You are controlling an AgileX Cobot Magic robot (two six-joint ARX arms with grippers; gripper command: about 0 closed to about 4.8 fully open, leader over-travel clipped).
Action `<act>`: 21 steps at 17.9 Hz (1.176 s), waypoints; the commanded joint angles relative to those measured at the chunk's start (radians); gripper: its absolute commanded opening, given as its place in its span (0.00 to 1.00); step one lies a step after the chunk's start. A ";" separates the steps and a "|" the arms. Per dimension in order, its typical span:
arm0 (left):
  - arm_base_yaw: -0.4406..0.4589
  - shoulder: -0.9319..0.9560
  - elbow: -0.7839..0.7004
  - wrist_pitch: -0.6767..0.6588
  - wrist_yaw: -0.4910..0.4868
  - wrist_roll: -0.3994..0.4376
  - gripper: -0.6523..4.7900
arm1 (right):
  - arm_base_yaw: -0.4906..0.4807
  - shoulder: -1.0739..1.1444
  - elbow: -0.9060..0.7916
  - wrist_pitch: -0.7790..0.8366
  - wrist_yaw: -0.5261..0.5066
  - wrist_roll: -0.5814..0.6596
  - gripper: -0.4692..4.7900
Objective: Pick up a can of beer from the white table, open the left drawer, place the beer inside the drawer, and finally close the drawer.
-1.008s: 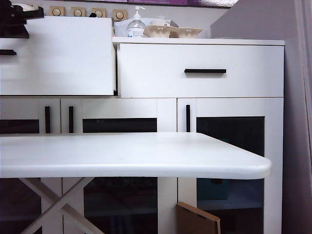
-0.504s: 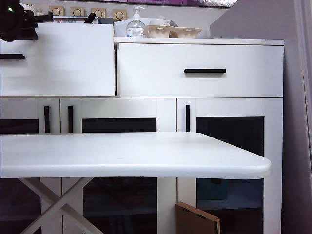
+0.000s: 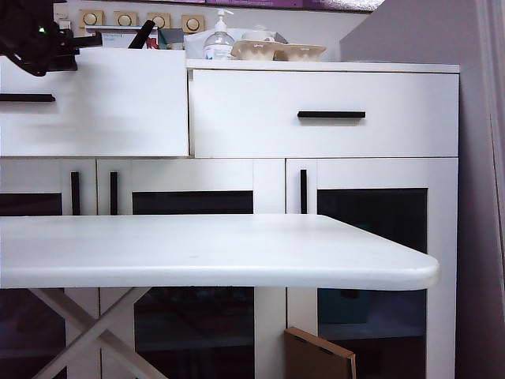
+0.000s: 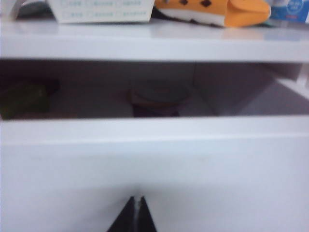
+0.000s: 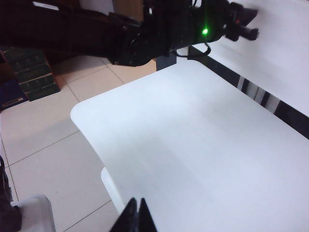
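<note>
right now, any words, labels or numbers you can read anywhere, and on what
None can be read.
Pump bottle on the cabinet top: label print too small.
White box above the left drawer: rows of print, blurred.
Can of beer inside the drawer: label blurred.
Blue and white pack: print blurred.
</note>
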 commanded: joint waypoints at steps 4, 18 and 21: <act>-0.001 0.120 0.173 -0.035 -0.001 0.001 0.11 | 0.002 -0.003 0.006 0.002 0.001 0.004 0.08; 0.002 0.433 0.632 -0.177 -0.011 0.000 0.11 | 0.002 -0.003 0.006 -0.004 0.032 0.004 0.08; 0.010 0.440 0.657 -0.219 -0.010 0.001 0.11 | 0.002 -0.003 0.006 -0.003 0.049 0.004 0.08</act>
